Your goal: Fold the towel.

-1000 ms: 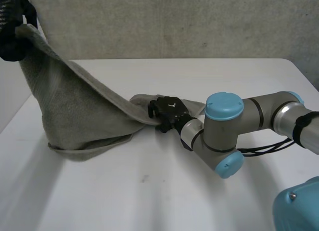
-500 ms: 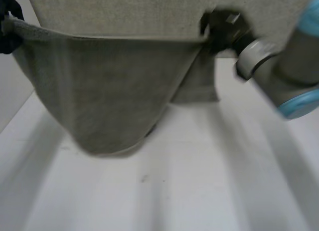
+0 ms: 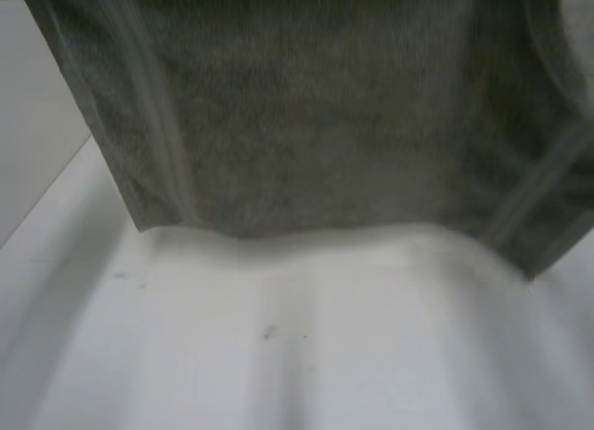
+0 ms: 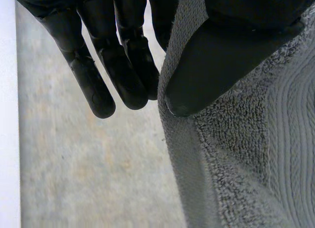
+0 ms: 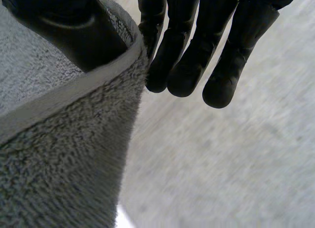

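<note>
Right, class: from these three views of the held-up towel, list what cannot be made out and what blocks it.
Head view: the hanging towel hides the table beyond it.
Head view: the towel's top is cut off by the picture's edge.
Left wrist view: the towel covers whatever the thumb of the left hand pinches against.
Right wrist view: likewise behind the thumb of the right hand.

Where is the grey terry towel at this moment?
In the head view the grey terry towel hangs spread over the white table, its edge pinched by the left hand and the right hand.
</note>
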Controlling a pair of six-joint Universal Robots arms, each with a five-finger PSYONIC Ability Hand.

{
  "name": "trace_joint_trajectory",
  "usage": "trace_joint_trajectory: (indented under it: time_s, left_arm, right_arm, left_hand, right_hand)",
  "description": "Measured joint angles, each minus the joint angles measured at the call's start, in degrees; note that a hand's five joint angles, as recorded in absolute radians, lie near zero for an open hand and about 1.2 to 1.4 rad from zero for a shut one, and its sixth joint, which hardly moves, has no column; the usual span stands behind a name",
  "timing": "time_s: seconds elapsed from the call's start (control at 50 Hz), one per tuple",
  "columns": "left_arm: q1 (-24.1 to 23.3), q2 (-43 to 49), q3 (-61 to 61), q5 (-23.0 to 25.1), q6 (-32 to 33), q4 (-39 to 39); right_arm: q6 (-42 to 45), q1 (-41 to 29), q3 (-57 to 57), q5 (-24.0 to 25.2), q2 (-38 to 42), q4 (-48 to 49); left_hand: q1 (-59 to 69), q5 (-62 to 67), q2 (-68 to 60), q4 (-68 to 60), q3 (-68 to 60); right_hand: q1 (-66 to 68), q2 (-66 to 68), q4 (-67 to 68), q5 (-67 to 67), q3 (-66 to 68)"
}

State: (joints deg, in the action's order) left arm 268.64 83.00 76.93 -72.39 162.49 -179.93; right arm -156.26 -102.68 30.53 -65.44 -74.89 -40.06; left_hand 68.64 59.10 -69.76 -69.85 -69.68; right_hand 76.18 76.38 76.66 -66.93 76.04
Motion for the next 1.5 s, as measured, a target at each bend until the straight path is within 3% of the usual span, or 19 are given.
trace_joint_trajectory:
  time_s: [0.22,0.38,0.52,0.64,0.74,0.84,1.0,1.08,1.16,1.2,1.32,1.4,1.5]
  left_arm:
    - [-7.0,16.9,0.1,-0.2,1.0,1.2]
    - [-11.2,29.8,-15.3,-1.0,0.9,1.2]
    - [-11.6,29.9,-28.7,-4.4,-0.1,0.7]
    - [-11.2,27.5,-32.9,-8.4,-1.9,0.4]
    - [-10.4,25.3,-24.4,-8.8,-3.0,-0.1]
    - [-9.2,23.7,-10.7,-6.9,-2.8,-2.9]
    - [-6.5,23.1,8.4,-1.0,-2.4,-9.2]
    - [-6.0,23.5,13.3,0.8,-1.9,-12.0]
    - [-5.9,23.8,15.8,1.5,-0.4,-14.4]
    - [-5.9,23.8,16.1,1.5,0.5,-15.0]
    - [-5.9,23.1,15.9,1.2,2.4,-15.5]
    - [-5.9,22.5,15.7,1.0,2.6,-15.5]
    - [-5.9,22.1,15.5,0.9,2.5,-15.5]
  right_arm:
    - [8.7,-2.0,2.6,-1.6,12.2,-2.5]
    - [11.2,-2.3,-8.3,-7.5,23.3,5.0]
    - [6.8,-2.0,-16.8,-9.2,23.0,16.8]
    - [2.1,-1.5,-17.6,-5.7,18.6,22.9]
    - [1.9,-1.1,-13.1,1.5,16.8,18.2]
    - [7.4,-0.9,-2.7,6.0,16.9,8.6]
    - [21.9,-0.9,19.4,6.9,18.4,-2.3]
    - [25.0,-1.2,26.6,6.7,20.3,-0.9]
    - [22.3,-1.7,30.9,6.5,22.2,6.0]
    - [18.8,-1.9,32.1,6.4,22.7,10.7]
    - [6.8,-2.0,36.6,6.3,21.5,25.1]
    - [1.2,-1.8,41.1,6.2,19.0,31.8]
    - [-2.9,-1.4,48.5,4.5,14.9,37.6]
  left_hand:
    - [0.2,0.2,0.0,0.0,0.0]
    - [0.2,0.2,0.0,0.0,0.0]
    - [0.2,0.2,0.0,0.0,0.0]
    - [0.2,0.2,0.0,0.0,0.0]
    - [0.2,0.2,0.0,0.0,0.0]
    - [0.2,0.2,0.0,0.0,0.0]
    - [0.2,0.2,0.0,0.0,0.0]
    - [0.2,0.2,0.0,0.0,0.0]
    - [0.2,0.2,0.0,0.0,0.0]
    - [0.2,0.2,0.0,0.0,0.0]
    - [0.2,0.2,0.0,0.0,0.0]
    - [0.2,0.2,0.0,0.0,0.0]
    - [0.2,0.2,0.0,0.0,0.0]
  right_hand:
    - [0.0,0.0,0.0,0.0,0.0]
    - [0.0,0.0,0.0,0.0,0.0]
    - [0.0,0.0,0.0,0.0,0.0]
    - [0.0,0.0,0.0,-0.1,0.0]
    - [0.0,0.0,0.0,-0.1,0.0]
    - [0.0,0.0,0.0,-0.1,0.0]
    - [0.0,0.0,0.0,-0.2,0.0]
    - [0.0,0.0,0.0,-0.2,0.0]
    - [0.0,0.0,0.0,-0.2,0.0]
    - [-4.4,-4.8,-4.9,5.0,-4.4]
    - [-45.6,-45.3,-45.3,47.0,-44.9]
    - [-57.1,-57.1,-58.2,60.1,-57.7]
    - [-62.6,-62.2,-61.9,63.3,-62.2]
